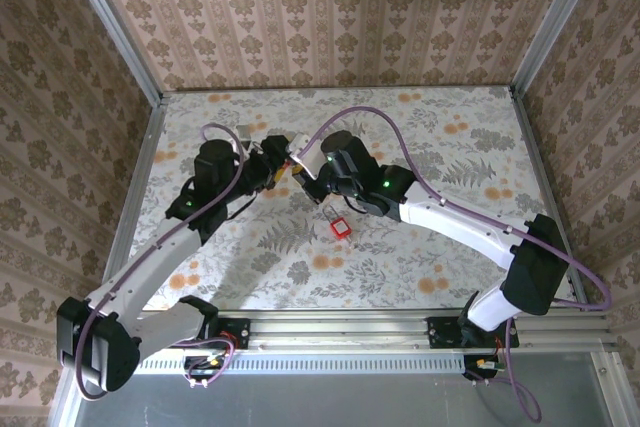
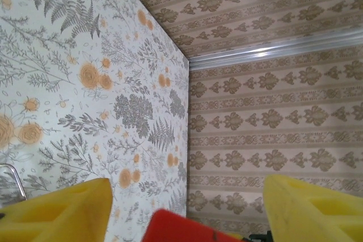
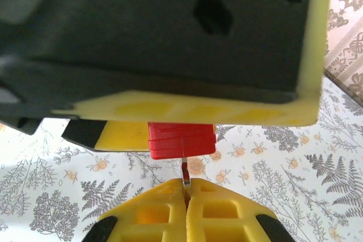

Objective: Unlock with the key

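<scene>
Brown damask wallpaper lines the walls around a table covered in a cloth printed with grey ferns and orange flowers. Both arms reach in from the near edge and meet over the middle of the table, left of centre. The left gripper lies on its side, its yellow fingers standing apart with the red head of a key between them; its wrist view shows a gap on either side of the red head. From the right wrist, that same red head hangs just under the left gripper's black and yellow frame, close against one yellow finger. The right gripper has its yellow fingertips pressed together on the key's shaft, a thin metal blade that rises from between the tips to the underside of the red head. In the top view the left gripper and right gripper sit almost touching. A red padlock lies on the cloth just in front of the right gripper, apart from both arms.
</scene>
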You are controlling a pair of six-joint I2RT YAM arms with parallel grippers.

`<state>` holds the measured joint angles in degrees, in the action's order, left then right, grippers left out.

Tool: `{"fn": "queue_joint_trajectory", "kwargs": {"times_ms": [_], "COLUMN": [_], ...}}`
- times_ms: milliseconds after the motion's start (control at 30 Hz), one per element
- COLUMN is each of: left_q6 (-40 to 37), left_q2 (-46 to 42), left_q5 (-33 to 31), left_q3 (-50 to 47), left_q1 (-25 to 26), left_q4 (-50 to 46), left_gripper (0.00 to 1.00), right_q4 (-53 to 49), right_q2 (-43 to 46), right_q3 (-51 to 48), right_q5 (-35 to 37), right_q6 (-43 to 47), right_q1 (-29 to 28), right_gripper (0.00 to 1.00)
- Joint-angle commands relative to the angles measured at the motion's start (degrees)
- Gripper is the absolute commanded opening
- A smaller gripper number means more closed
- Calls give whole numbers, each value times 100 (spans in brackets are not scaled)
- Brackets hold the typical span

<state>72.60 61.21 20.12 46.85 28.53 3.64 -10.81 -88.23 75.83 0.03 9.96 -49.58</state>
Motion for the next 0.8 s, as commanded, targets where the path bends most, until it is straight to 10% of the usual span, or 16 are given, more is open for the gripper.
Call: {"fn": "queue_joint_trajectory", "kwargs": {"times_ms": [0, 400, 767], "left_q6": [37, -67, -781], "left_q2": [31, 64, -59], "left_q5": [-146, -140, -2], "left_q3": [-149, -172, -385], "left_q1": [26, 104, 349], "left_q4": [288, 537, 1503], "left_gripper": [63, 1, 0], "right_q4": [15, 40, 1229], "right_q2": [-24, -98, -103], "right_q3": [248, 336, 150], "right_q5": [41, -273, -3698], "right_q6": [59, -184, -2217], "right_q1": [-60, -86, 1239], "right_gripper": [0, 0, 0]}}
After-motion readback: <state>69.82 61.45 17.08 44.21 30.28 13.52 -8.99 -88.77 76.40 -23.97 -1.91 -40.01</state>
